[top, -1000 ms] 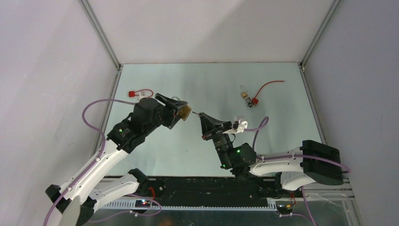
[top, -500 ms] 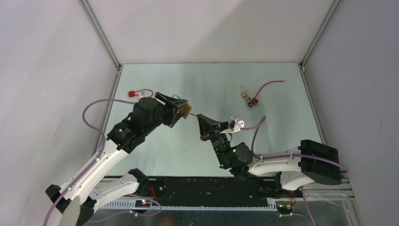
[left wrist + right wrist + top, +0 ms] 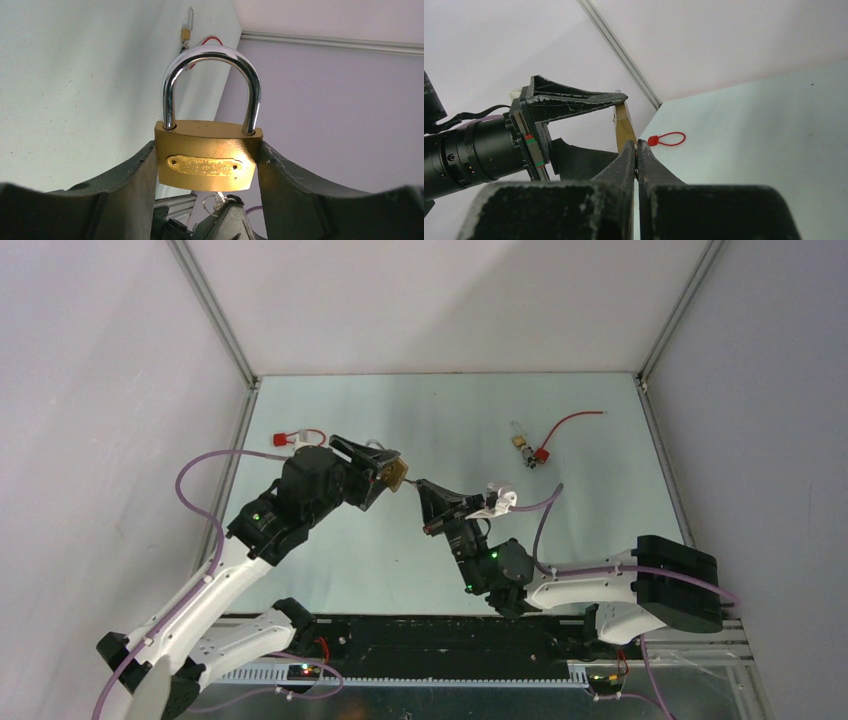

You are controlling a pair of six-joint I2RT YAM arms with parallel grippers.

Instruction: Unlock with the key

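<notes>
My left gripper (image 3: 388, 474) is shut on the body of a large brass padlock (image 3: 207, 162) and holds it in the air. Its silver shackle (image 3: 212, 52) is closed and points away from the gripper. My right gripper (image 3: 421, 486) is shut on the key (image 3: 218, 196), a small silvery key on a wire ring. The key's tip meets the underside of the padlock body; I cannot tell how deep it sits. In the right wrist view the jaws (image 3: 636, 146) are pressed together just below the padlock's edge (image 3: 624, 127), and the key is hidden between them.
A small brass padlock with a red tag and wire (image 3: 527, 450) lies at the back right of the table; it also shows in the left wrist view (image 3: 185, 34). Another red tag (image 3: 297, 438) lies at the back left, near the side wall.
My right gripper has moved left and forward with the key, closing the gap to the padlock. The left gripper and the padlock have barely shifted.
</notes>
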